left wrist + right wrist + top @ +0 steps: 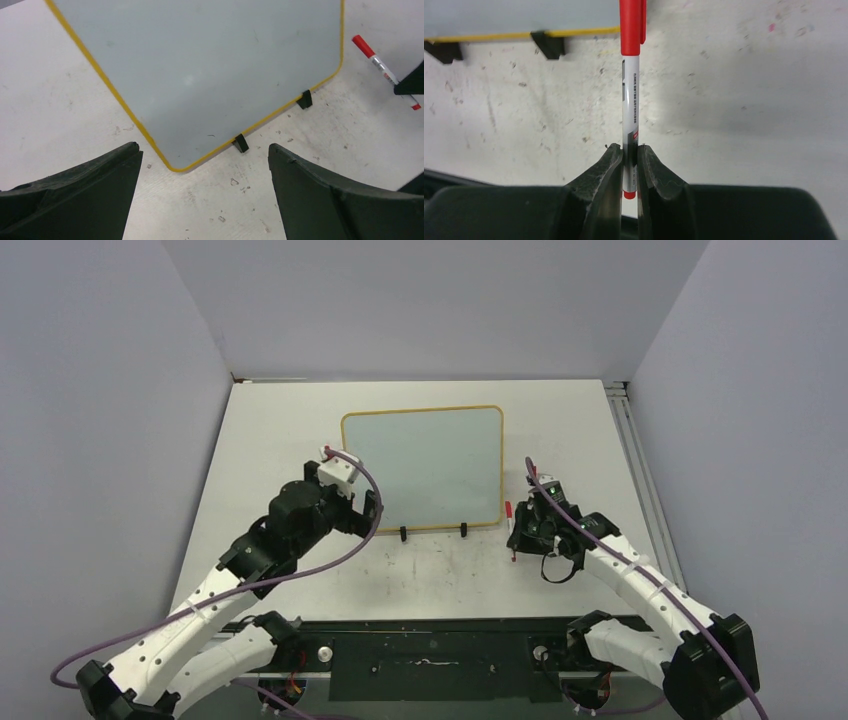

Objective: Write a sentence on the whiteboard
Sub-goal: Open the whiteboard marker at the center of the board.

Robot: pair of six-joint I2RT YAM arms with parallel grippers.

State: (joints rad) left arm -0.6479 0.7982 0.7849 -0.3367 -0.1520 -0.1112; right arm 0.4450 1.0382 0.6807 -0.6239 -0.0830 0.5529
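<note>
Two hands: the right hand (630, 165), nearest, pinches a capped red marker (630, 100) by its tail; the left hand (204, 150) gapes empty at the lower-left corner of the blank whiteboard (425, 465), on the desk (260, 440) beyond. Pull the cap straight off before writing.

The top external camera sits high above and behind the near edge of the desk (270, 440), facing forward and down. It is far enough back to take in the whole surface and the whiteboard (422, 468) standing on it. The left wrist camera hangs close over the desk, looking down and ahead between the left fingers (85, 195) at the board's lower corner and its two clip feet (241, 143). The right wrist camera sits very close to the desk, sighting across it along the marker (630, 90) between the right fingers (599, 190). All three views share the board's lower edge, the feet and the marker.
</note>
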